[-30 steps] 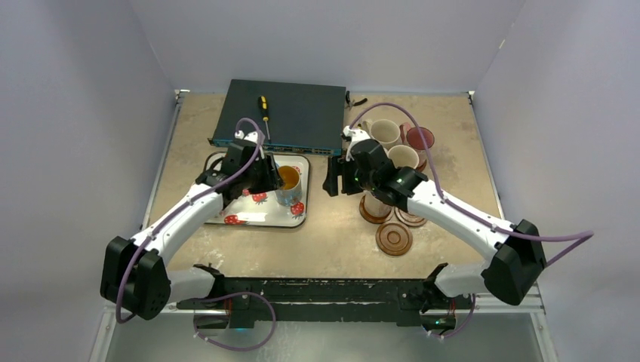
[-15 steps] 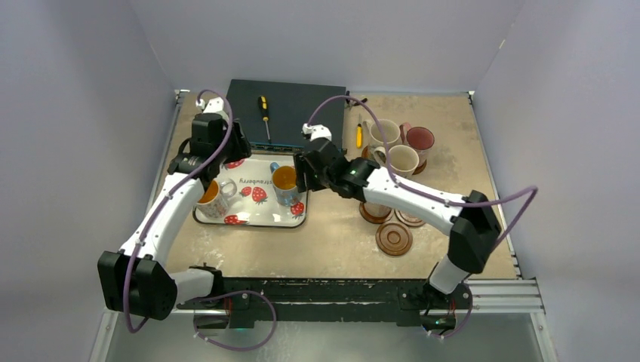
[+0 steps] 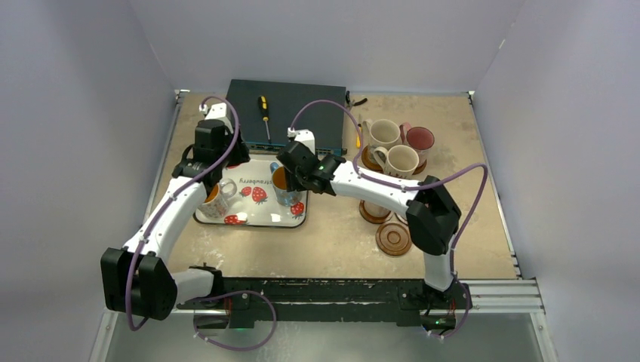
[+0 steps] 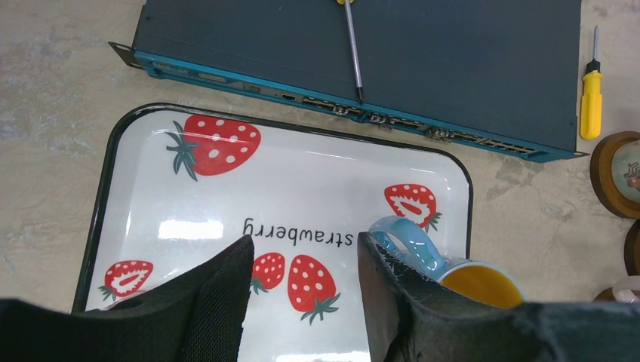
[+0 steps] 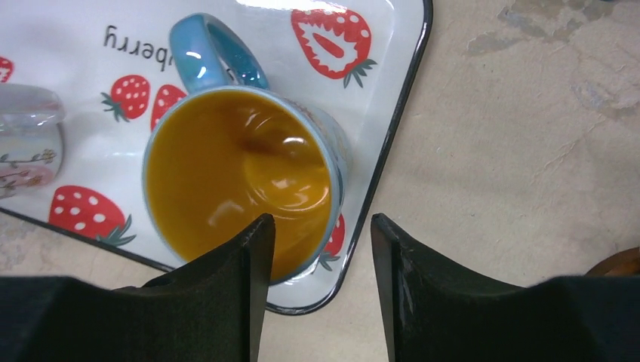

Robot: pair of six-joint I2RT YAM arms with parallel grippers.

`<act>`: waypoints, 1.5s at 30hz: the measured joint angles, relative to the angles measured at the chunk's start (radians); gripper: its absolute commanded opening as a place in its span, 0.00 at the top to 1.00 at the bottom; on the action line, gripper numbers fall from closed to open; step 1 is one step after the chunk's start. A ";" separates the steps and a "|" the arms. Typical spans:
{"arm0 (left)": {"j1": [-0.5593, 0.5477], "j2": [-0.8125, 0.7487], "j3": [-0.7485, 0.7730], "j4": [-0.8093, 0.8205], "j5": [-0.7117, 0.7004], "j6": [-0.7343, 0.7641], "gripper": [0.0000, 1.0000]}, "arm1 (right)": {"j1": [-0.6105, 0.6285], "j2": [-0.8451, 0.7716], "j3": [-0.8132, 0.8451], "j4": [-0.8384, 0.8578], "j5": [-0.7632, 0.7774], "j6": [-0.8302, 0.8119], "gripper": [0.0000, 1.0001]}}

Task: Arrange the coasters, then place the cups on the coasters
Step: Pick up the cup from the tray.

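A blue cup (image 3: 287,194) (image 5: 238,177) with an orange inside stands at the right end of the strawberry tray (image 3: 256,213). My right gripper (image 3: 291,175) (image 5: 318,226) hangs open over the cup's right wall, one finger above the orange inside and the other outside it, touching nothing. My left gripper (image 3: 223,160) (image 4: 302,253) is open over the tray's far left, with only tray print between its fingers. A second orange-inside cup (image 3: 215,197) stands at the tray's left. Two cream cups (image 3: 383,133) (image 3: 401,160) and a red-pink one (image 3: 420,139) stand at the back right. Bare coasters (image 3: 394,238) (image 3: 373,213) lie in front of them.
A dark blue-edged box (image 3: 290,113) (image 4: 362,53) lies behind the tray with a black-and-yellow screwdriver (image 3: 264,109) on it. A yellow screwdriver (image 3: 358,136) (image 4: 591,83) lies beside the box. The right forearm crosses the table's middle. Walls close in on three sides.
The right arm swung left from beside the tray to the blue cup, its jaws narrowing. The left gripper pulled back from the blue cup to the tray's far left, uncovering the second cup.
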 measured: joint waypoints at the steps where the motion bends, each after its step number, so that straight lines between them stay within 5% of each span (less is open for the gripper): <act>1: 0.000 0.000 -0.001 0.002 0.001 0.002 0.50 | 0.000 0.014 0.010 -0.002 0.009 0.005 0.50; 14: 0.000 -0.003 -0.014 0.010 0.005 0.019 0.50 | 0.000 0.049 0.023 -0.020 0.048 0.029 1.00; 26: 0.000 -0.040 -0.014 0.010 -0.015 0.026 0.50 | 0.000 0.022 0.058 -0.124 0.065 0.020 1.00; 35: 0.000 -0.060 -0.016 0.011 -0.031 0.026 0.50 | -0.010 -0.282 0.120 -0.335 0.139 -0.006 1.00; 45: 0.000 -0.060 -0.016 0.011 -0.027 0.025 0.50 | -0.328 -0.608 0.087 -0.486 0.212 -0.048 1.00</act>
